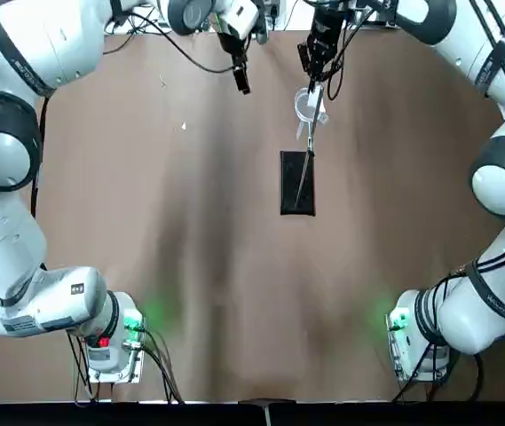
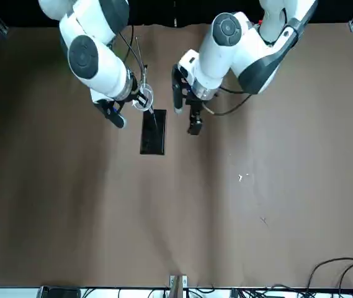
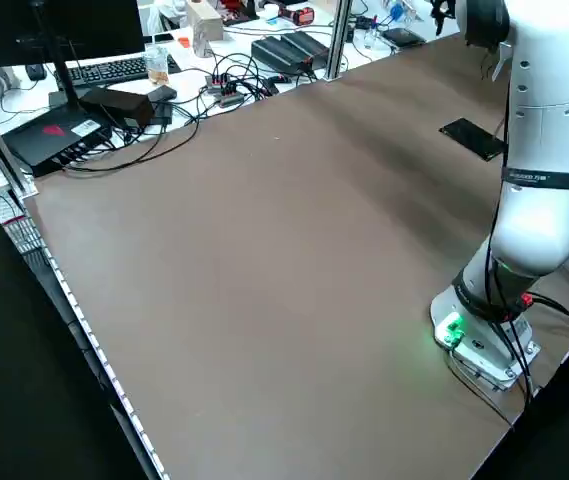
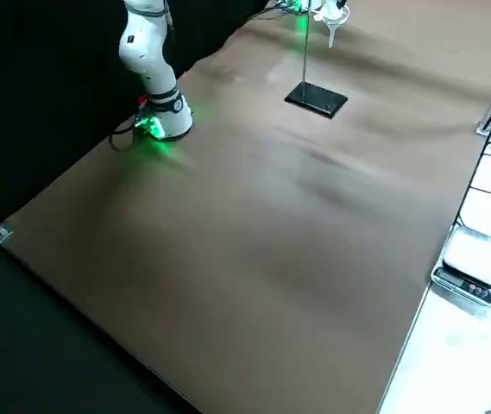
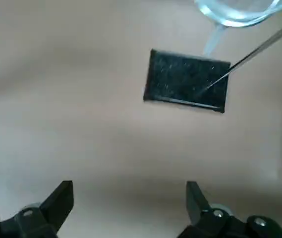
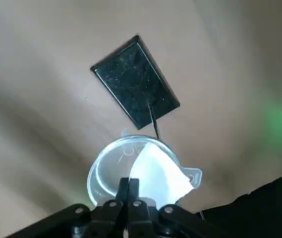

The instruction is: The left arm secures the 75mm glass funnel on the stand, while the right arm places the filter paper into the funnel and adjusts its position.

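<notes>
While the left gripper (image 5: pixel 126 208) hangs spread and empty beside the stand (image 1: pixel 296 182), bare tabletop (image 1: pixel 234 284) surrounds it. The right gripper (image 6: pixel 129 191), fingers pressed together, holds the filter paper (image 6: pixel 158 173) at the funnel (image 6: pixel 111 171).

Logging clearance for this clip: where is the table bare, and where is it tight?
Bare: the brown table from the black rectangular stand base down to both arm bases. Crowded: the far edge, where the right gripper, fingers shut on the white filter paper, sits over the clear glass funnel; the open left gripper hangs beside.
</notes>
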